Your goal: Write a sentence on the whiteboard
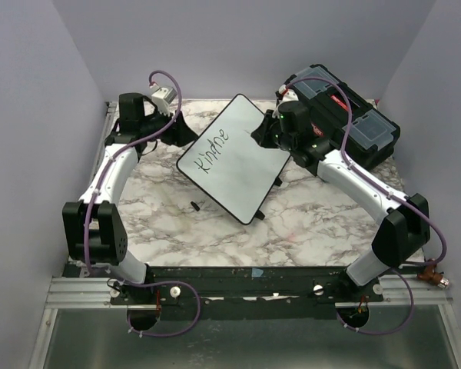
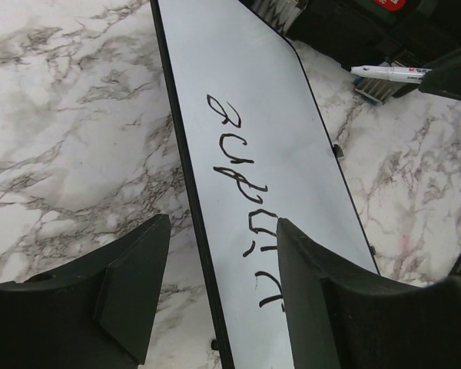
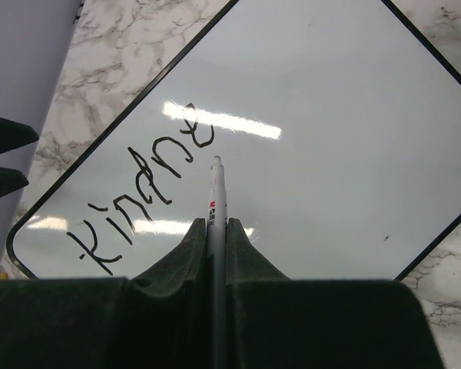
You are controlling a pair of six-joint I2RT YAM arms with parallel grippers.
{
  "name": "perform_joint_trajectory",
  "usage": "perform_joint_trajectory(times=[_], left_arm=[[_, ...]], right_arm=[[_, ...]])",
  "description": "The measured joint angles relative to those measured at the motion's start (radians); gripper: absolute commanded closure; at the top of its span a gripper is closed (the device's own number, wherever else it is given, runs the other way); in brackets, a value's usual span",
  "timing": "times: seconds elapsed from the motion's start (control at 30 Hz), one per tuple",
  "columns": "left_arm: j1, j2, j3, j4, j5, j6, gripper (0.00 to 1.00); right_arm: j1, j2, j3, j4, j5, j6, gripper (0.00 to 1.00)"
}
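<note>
The whiteboard is propped up cornerwise on the marble table, white with a thin black frame. Black lettering on it reads "Kindne", which also shows in the right wrist view and the left wrist view. My right gripper is shut on a white marker, whose tip points at the board just right of the last "e". Whether the tip touches is unclear. My left gripper is open over the board's left edge, one finger above the marble and one above the board, holding nothing.
A black plastic toolbox stands at the back right, close behind the right arm. A small black cap lies on the marble near the board's front left edge. Purple walls enclose the table on three sides.
</note>
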Motion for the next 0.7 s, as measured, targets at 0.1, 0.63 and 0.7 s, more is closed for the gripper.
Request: perform_joint_trajectory(times=[0.1, 0.63, 0.7], left_arm=[[0.000, 0.086, 0.076, -0.021, 0.038, -0.023, 0.43], [-0.049, 0.399, 0.323, -0.077, 0.105, -0.112, 0.51], [-0.055, 0.421, 0.343, -0.077, 0.109, -0.125, 0.55]], right_arm=[[0.000, -0.008, 0.000, 0.000, 0.000, 0.000, 0.99], [0.000, -0.016, 0.000, -0.003, 0.000, 0.000, 0.99], [0.000, -0.016, 0.000, -0.004, 0.000, 0.000, 0.99]])
